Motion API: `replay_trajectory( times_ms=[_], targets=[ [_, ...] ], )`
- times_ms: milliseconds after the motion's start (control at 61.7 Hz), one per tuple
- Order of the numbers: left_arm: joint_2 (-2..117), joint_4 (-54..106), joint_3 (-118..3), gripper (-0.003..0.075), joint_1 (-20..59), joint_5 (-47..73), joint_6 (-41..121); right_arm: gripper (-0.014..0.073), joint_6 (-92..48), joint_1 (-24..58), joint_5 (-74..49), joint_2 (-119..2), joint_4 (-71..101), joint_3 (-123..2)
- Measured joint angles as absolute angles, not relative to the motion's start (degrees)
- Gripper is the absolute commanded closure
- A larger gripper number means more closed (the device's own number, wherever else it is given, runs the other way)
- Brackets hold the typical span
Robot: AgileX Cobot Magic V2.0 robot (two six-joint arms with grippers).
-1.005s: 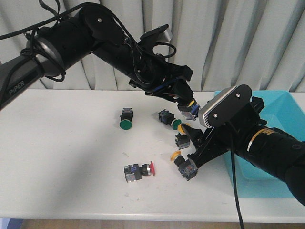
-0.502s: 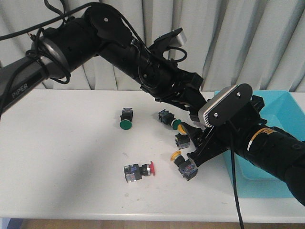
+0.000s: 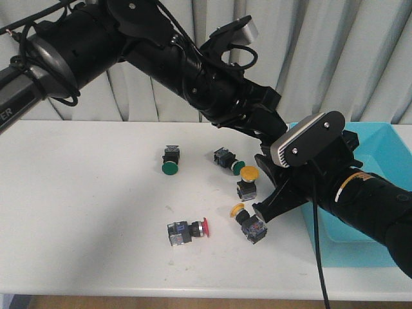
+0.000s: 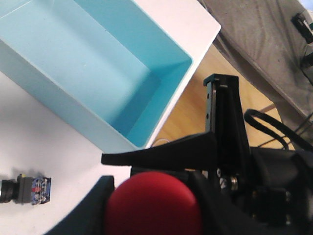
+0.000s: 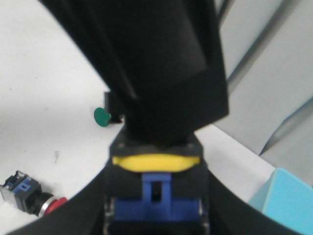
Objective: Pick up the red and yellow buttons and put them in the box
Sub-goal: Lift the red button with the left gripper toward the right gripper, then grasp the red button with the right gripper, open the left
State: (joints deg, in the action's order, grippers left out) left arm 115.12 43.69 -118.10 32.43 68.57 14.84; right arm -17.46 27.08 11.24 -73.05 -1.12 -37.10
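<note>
The left end effector (image 4: 151,218) is closed on a push-button switch with a round red mushroom cap (image 4: 152,203). In the left wrist view, the cap fills the gap between the dark fingers. In the front view this end effector is hidden behind the right arm's wrist housing, near the corner of the large shallow light turquoise plastic box (image 3: 381,138). In the left wrist view the box is open, with nothing visible in the part of it that shows.

The right end effector (image 3: 259,217) is raised above the white desk (image 3: 84,193), just in front of the box's near-left corner. Its fingers are narrowed onto the blue-and-black body (image 3: 250,224) of the same red-capped switch. The right wrist view shows that body pressed between the two fingers.

Lying loose on the desk:
- Two yellow-capped switches with black bodies lie one just behind the other.
- A red-capped switch with a grey-and-blue body (image 3: 187,232) lies on its side, towards the front edge.
- A green-capped switch (image 3: 170,160) and another green-capped switch (image 3: 228,160) lie further back, apart from each other.

Pale grey curtains (image 3: 360,58) hang behind the desk
</note>
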Motion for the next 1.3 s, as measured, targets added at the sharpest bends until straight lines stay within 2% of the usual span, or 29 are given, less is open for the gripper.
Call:
replay_trajectory(
  times_ms=[97, 275, 567, 648, 729, 924, 1069, 1167, 1296],
  targets=[
    [114.91, 41.23, -118.11, 0.0685, 33.82, 67.45, 14.20, 0.0600, -17.27, 27.08, 10.02, -72.25, -0.95, -36.75],
    [114.25, 37.77, -118.11, 0.0580, 36.15, 65.89, 12.76, 0.0597, -17.02, 27.08, 8.34, -70.45, -0.60, -36.27],
    [114.07, 37.07, -118.11, 0.0249, 36.38, 65.66, 11.27, 0.0596, -16.85, 27.08, 8.12, -70.30, -0.55, -36.27],
    [114.07, 36.73, -118.11, 0.0185, 36.38, 65.57, 11.07, 0.0596, -16.85, 27.08, 8.12, -70.30, -0.55, -36.27],
    [114.07, 36.55, -118.11, 0.0159, 36.43, 65.76, 11.07, 0.0596, -16.85, 27.08, 8.51, -70.25, -0.55, -36.27],
    [112.67, 32.65, -118.03, 0.0170, 36.95, 66.15, 12.35, 0.0594, -16.85, 26.63, 9.98, -69.74, 0.00, -36.53],
    [108.61, 23.91, -118.03, 0.0223, 37.08, 66.40, 12.93, 0.0592, -16.85, 23.83, 9.83, -69.74, 3.14, -36.98],
    [104.69, 14.00, -118.03, 0.0298, 37.08, 66.55, 11.77, 0.0591, -16.91, 20.77, 8.49, -69.74, 4.96, -38.26],
    [100.58, -1.46, -118.03, 0.0494, 37.08, 68.11, 7.82, 0.0588, -16.91, 15.86, 4.12, -69.80, 6.08, -41.17]
  ],
)
